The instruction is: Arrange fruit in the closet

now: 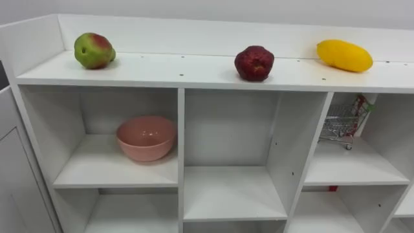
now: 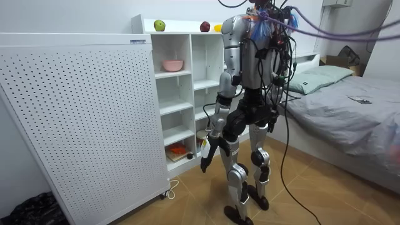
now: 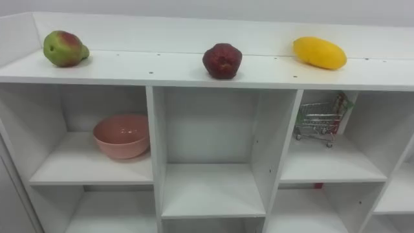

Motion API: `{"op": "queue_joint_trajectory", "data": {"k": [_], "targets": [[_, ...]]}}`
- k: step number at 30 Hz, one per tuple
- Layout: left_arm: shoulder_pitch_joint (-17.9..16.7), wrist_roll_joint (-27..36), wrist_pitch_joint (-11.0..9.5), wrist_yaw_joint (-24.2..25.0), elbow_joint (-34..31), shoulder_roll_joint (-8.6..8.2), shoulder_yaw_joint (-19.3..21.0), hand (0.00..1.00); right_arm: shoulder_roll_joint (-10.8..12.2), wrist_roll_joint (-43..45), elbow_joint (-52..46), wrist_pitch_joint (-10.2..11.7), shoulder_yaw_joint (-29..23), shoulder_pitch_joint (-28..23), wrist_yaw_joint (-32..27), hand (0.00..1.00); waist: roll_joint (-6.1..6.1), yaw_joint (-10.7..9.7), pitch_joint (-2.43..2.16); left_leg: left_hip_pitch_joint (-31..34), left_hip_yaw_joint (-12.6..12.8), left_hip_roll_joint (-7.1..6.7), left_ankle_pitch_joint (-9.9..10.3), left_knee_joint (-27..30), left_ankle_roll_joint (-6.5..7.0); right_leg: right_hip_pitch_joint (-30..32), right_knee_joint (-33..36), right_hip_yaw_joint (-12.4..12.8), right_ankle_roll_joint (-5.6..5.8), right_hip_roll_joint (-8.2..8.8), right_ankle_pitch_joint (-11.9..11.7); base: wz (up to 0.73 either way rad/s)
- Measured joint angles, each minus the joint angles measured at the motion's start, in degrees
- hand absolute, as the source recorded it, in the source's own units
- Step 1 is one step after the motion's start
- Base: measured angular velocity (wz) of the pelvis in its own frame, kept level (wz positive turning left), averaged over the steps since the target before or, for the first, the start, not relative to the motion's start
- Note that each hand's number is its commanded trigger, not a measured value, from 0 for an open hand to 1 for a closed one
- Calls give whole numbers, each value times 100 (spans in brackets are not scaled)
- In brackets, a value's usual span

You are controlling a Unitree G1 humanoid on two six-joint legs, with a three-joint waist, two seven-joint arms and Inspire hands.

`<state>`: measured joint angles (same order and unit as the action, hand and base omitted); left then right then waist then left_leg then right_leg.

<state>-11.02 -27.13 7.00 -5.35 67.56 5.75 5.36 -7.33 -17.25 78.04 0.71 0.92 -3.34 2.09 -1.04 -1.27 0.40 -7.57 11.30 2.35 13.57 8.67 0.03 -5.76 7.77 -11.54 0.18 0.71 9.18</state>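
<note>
The robot stands upright facing the white closet (image 1: 162,68). Its left hand (image 2: 205,161) hangs low beside the thigh, in front of the lower compartments; whether it is open or closed cannot be told from the room view. In a low compartment, about level with the hand and just beyond it, lie some orange and red things (image 2: 178,150), too small to identify.

Higher than the hand and further in, a pink bowl (image 1: 146,137) sits upright in the upper left compartment. A small wire shopping cart (image 1: 343,123) stands in the upper right compartment, and the middle compartment lies between them.

All the fruit is well above the hand, on the closet's top board and spread well apart.
- The green and red fruit (image 1: 94,50) lies at the left end, its narrower end pointing right along the board.
- The dark red fruit (image 1: 253,63) sits near the middle, close to the front edge. It is roundish, with no clear long axis.
- The yellow fruit (image 1: 344,55) lies on its side at the right. Its long axis runs along the board, with the right end turned slightly toward the robot.
</note>
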Motion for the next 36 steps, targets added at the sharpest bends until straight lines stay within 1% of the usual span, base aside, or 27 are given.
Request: {"op": "queue_joint_trajectory", "data": {"k": [4, 12, 18, 22, 23, 24, 26, 27, 28, 29, 30, 31, 32, 33, 34, 35, 36], "targets": [[9, -1, 0, 86, -2, -1, -3, 0, -6, -2, 2, 60, 0, -3, 2, 0, 32, -3, -3, -1, -3, 0, 0, 1, 0, -1, 0, -5, 0, 0, 0, 0], [22, -4, 2, 111, 14, 0, 0, 0, -2, -12, 0, 105, 0, -23, -18, 0, 38, 6, -3, -3, -6, -1, 0, 3, 0, -7, 0, 25, 0, -2, 0, 0], [23, -14, 3, 122, 43, -3, -1, 0, 14, 19, -45, 115, -8, -24, -277, 0, 58, 7, 0, -6, -1, -3, 0, 1, 0, -14, 2, 56, 0, -1, 0, 0], [41, -73, -17, 114, -17, -3, 1, 0, 17, 400, -256, 120, -14, -7, -469, 0, 71, 8, 2, -6, 18, -2, -1, 6, 0, -11, 5, 55, 0, 0, 0, 0], [39, -87, -36, 113, -40, -3, 8, 0, 17, 463, -281, 120, -20, 2, -490, 0, 63, 22, 5, -5, 17, -2, -1, 7, 0, -4, 11, 63, 0, 0, 0, -4], [35, -135, -103, 104, -112, -3, 23, 0, 17, 645, -404, 118, -44, 5, -527, 0, 60, 45, 7, 2, 15, -3, -1, 11, 1, 21, 28, 80, 0, 1, 1, -4], [76, -199, -224, 72, -185, 6, 26, 0, 17, 894, -726, 121, -55, 17, -594, 0, 37, 59, 27, 10, 21, -7, -1, 36, 2, 25, 45, 73, 1, 14, 1, -2], [106, -193, -324, 37, -182, 16, 15, 0, 16, 1005, -965, 129, -70, 71, -637, 0, 40, 53, 47, 17, 21, -7, -1, 57, 3, 41, 81, 57, 5, 20, 3, 0], [121, -184, -369, 19, -182, 26, 7, 0, 15, 1047, -1071, 139, -76, 118, -650, 0, 37, 50, 48, 18, 25, -10, -1, 57, 3, 47, 82, 58, 5, 24, 4, 0], [144, -183, -419, -48, -205, 41, 5, 0, 12, 1109, -1392, 112, -95, 194, -664, 0, -31, 42, 74, 19, 25, -12, -3, 57, 7, 53, 85, 62, 6, 27, 4, -4], [123, -192, -460, -81, -276, 57, 18, 0, 8, 1114, -1923, 116, -116, 205, -704, 0, 8, 64, 47, 20, 34, -8, -5, 62, 9, 57, 84, 60, 6, 26, 4, -4], [132, -191, -466, -87, -319, 65, 19, 0, 7, 1122, -2198, 119, -126, 212, -734, 0, -18, 72, 55, 20, 37, -9, -6, 65, 10, 65, 86, 61, 5, 26, 4, 0], [164, -178, -493, -133, -355, 79, 14, 0, 14, 1130, -2801, 125, -133, 231, -821, 0, -23, 104, 42, 24, 48, -8, -6, 83, 10, 90, 90, 62, 4, 24, 4, 0], [185, -179, -507, -174, -357, 77, 3, 0, 17, 1170, -3499, 135, -133, 224, -921, 0, -37, 136, 39, 20, 65, -7, -7, 84, 9, 90, 88, 63, 3, 23, 3, 0], [186, -173, -511, -185, -366, 77, 3, 0, 15, 1238, -4083, 261, -133, 246, -1007, 0, -48, 146, 36, 20, 60, -6, -8, 85, 8, 89, 86, 66, 1, 20, 1, 0], [192, -172, -511, -194, -389, 77, 3, 0, 14, 1261, -4354, 313, -133, 240, -1066, 0, -60, 165, 29, 17, 54, -5, -8, 84, 8, 90, 86, 65, 1, 19, 1, 3], [183, -172, -514, -218, -412, 77, 2, 0, 15, 1295, -4895, 358, -116, 225, -1189, 0, -72, 204, 20, 13, 59, -2, -8, 79, 8, 90, 85, 57, 1, 18, 1, 0]]}}
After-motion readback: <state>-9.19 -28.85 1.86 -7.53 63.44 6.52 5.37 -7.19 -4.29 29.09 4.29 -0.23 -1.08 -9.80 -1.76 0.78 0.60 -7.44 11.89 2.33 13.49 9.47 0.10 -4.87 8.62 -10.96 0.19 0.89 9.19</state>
